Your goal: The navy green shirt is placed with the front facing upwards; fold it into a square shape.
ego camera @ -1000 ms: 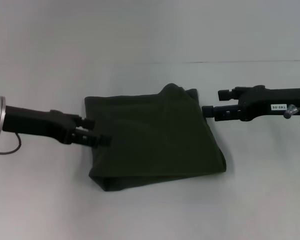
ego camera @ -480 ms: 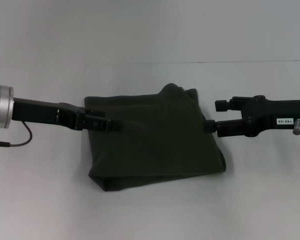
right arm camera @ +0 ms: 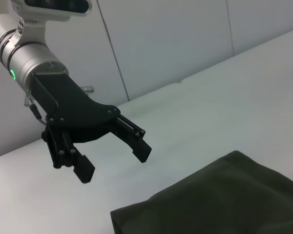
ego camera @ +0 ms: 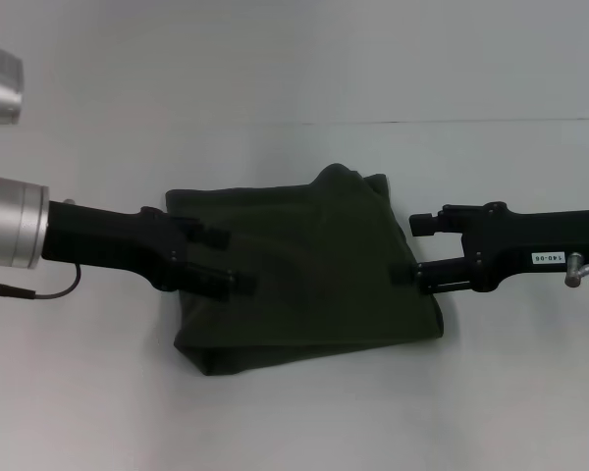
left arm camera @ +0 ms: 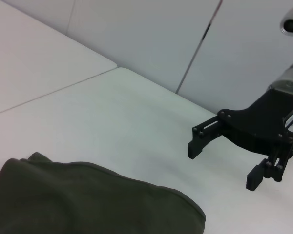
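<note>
Head view: folded shirt [ego camera: 309, 270] lying mid-tabletop [ego camera: 510, 392] as a rough square, left hand [ego camera: 231, 260] and right hand [ego camera: 415, 250] flanking its side edges, fingers spread wide and holding nothing; probably near finished, next needing only squaring of the bulged far corner.

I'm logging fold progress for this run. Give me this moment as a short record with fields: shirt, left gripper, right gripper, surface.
shirt: navy green shirt, folded into a rough, uneven rectangle, no print showing
left gripper: open, above the shirt's left edge
right gripper: open, at the shirt's right edge
surface: white table
held: nothing
</note>
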Motion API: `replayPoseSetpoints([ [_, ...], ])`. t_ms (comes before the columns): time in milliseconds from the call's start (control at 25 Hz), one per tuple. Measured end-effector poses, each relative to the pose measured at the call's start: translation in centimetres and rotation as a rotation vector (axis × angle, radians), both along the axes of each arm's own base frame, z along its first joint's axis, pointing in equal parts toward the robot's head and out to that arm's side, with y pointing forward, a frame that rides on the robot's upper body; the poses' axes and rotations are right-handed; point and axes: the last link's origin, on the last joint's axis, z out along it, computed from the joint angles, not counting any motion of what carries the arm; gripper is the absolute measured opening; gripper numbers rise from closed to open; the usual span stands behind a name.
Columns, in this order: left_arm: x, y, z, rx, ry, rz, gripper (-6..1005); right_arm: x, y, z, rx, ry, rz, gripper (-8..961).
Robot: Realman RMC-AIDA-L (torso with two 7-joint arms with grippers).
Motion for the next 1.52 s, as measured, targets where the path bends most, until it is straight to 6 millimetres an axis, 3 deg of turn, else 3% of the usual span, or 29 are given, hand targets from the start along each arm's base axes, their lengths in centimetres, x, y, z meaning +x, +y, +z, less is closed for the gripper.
replayPoseSetpoints([
  [960, 0.03, 0.47, 0.63, 0.008, 0.003, 0.071, 949, -0.37, -0.09, -0.3, -0.017, -0.001, 0.016, 915],
  [1520, 0.37, 0.02, -0.29, -0.042, 0.044, 0.023, 950, -0.28, -0.05, -0.05, -0.008, 0.007, 0.007, 915],
])
